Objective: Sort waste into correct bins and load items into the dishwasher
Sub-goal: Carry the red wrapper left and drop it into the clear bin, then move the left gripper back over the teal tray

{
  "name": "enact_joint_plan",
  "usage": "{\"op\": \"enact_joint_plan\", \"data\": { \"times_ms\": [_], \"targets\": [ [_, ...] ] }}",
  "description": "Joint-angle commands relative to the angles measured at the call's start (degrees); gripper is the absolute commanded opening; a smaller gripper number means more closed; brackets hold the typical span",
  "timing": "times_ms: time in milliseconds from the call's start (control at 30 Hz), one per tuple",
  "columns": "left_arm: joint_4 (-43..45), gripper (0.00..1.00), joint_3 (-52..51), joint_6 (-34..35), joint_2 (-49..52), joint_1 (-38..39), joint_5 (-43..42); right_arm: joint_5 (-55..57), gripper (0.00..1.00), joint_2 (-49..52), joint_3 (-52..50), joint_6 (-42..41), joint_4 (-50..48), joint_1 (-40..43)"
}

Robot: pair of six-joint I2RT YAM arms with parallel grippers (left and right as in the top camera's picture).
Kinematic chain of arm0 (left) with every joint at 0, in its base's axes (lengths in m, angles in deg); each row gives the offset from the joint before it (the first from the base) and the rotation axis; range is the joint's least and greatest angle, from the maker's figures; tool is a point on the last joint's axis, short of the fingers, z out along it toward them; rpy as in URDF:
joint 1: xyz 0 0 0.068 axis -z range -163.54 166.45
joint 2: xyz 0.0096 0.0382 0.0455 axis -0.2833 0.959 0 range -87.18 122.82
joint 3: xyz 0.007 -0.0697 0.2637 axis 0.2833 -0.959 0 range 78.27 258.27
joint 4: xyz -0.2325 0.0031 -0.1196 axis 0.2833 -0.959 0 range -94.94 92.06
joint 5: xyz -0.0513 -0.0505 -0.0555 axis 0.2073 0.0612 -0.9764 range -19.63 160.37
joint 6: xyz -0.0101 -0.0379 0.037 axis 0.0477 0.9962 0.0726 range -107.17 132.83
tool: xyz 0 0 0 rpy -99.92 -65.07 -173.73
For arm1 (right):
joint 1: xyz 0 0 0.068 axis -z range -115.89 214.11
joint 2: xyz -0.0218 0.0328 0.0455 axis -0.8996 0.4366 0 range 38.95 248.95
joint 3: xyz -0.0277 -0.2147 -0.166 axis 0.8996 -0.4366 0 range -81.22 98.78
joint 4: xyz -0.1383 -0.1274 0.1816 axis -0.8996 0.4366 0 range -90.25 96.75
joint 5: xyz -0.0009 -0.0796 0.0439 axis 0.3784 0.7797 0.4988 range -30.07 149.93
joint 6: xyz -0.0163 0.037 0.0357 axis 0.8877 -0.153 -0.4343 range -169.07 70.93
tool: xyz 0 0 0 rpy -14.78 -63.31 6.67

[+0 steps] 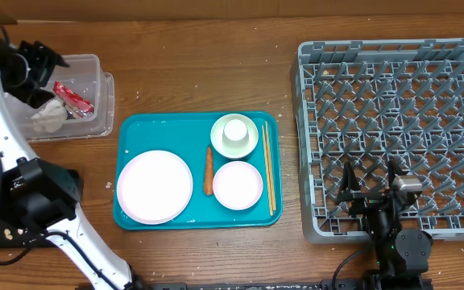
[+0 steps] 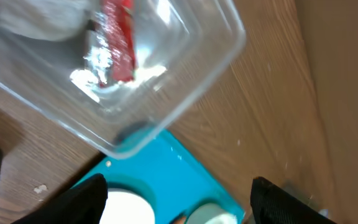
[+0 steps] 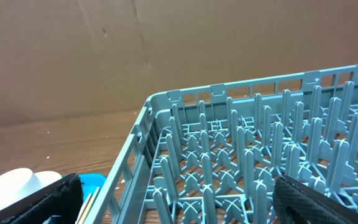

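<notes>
1. Red snack wrapper (image 1: 74, 98) and crumpled napkin (image 1: 48, 118) lie in the clear tub (image 1: 103, 89); that part looks done.
2. Your left jaws hang above the tub, wide apart and empty.
3. The carrot (image 1: 209, 171) is not yet binned; it lies on the teal tray (image 1: 167, 133) with the plate (image 1: 155, 185), bowls (image 1: 238, 184) and cup (image 1: 235, 130).
4. The dish rack (image 1: 393, 137) holds nothing; your right jaws, spread wide and empty, hover at its near edge.
</notes>
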Motion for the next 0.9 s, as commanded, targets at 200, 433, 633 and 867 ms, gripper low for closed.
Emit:
{"op": "enact_joint_plan", "data": {
  "times_ms": [200,433,633,867],
  "targets": [
    [-9.2,0.8,1.5,-10.9,-8.2,13.5,4.5,0.3,1.0,-0.7,-0.6,0.4,-0.3,0.0],
    [-9.2,0.82,-2.3,-8.4,-7.8,24.7,11.2,0.3,1.0,-0.7,-0.6,0.4,-0.3,0.0],
    [-9.2,0.82,-2.6,-7.9,-8.0,30.3,12.2,0.3,1.0,-0.7,-0.6,0.4,-0.3,0.0],
    [-9.2,0.86,-4.5,-8.3,-8.1,33.6,12.1,0.3,1.0,-0.7,-0.6,0.4,-0.3,0.0]
  ]
}}
